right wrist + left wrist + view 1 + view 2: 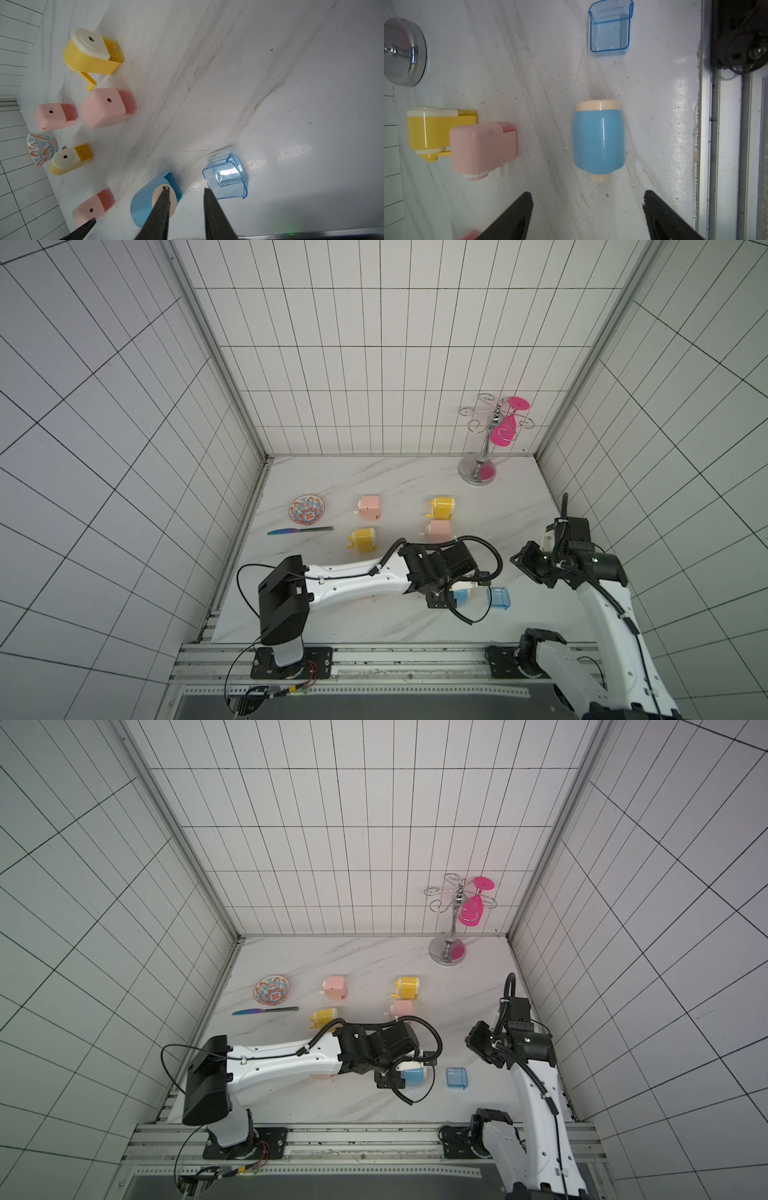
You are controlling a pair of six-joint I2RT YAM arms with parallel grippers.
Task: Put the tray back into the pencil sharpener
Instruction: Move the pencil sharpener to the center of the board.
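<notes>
The blue pencil sharpener with cream ends sits on the marble table near the front. The dark, empty slot of the sharpener faces the tray. The clear blue tray lies a short gap to the sharpener's right, apart from it. My left gripper hovers over the sharpener, open wide, nothing between its fingers. My right gripper hangs raised, right of and behind the tray, open and empty.
Two yellow sharpeners and two pink ones stand behind the left arm. Another pink sharpener sits under that arm. A patterned bowl and a knife lie far left. A chrome glass stand is at the back right.
</notes>
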